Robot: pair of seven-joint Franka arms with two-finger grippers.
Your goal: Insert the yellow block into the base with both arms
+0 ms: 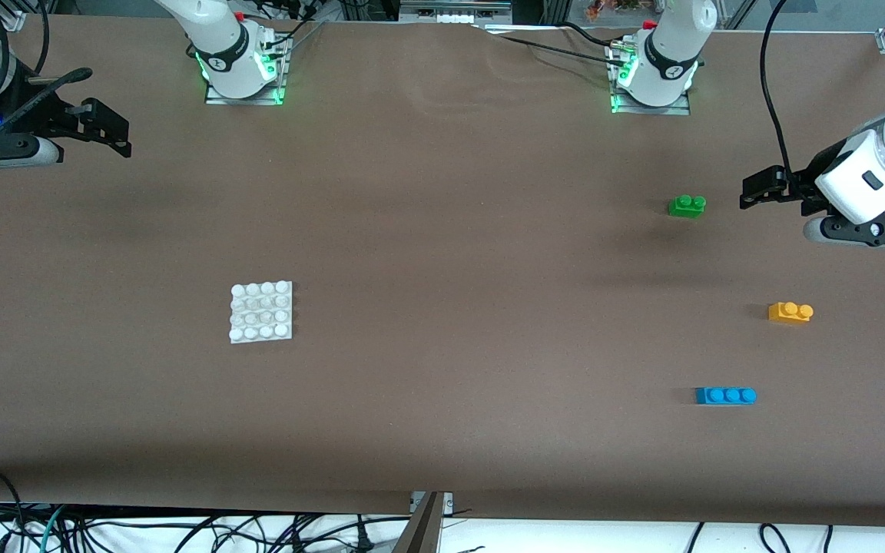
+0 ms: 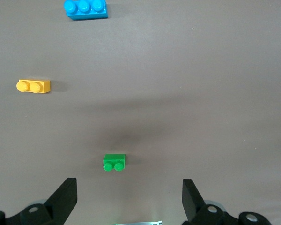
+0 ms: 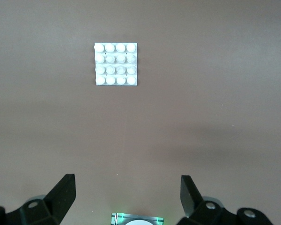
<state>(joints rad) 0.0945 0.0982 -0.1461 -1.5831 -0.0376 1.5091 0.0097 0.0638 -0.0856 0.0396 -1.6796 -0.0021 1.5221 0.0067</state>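
- brown table (image 1: 442,230) fills the frame; flat white studded square plastic base (image 1: 261,311) lies bare, left of centre.
- small orange-yellow two-stud plastic block (image 1: 790,312) sits right, between green brick (image 1: 687,206) and blue brick (image 1: 725,395).
- left gripper (image 1: 750,192) at right edge, right gripper (image 1: 116,137) at upper left: both wide, empty.

A high camera across the brown table (image 1: 442,253) faces me and looks steeply down, with my two bases along its top edge. My left wrist camera looks down between my spread left pincer's fingers (image 2: 65,199) from well above, taking in the small green two-stud brick (image 2: 114,162), the orange-yellow two-stud plastic brick (image 2: 33,86) and the blue three-stud brick (image 2: 85,8); the high camera shares all three. My right wrist camera, equally high, shares only the flat white studded square plate (image 3: 115,63) with it.
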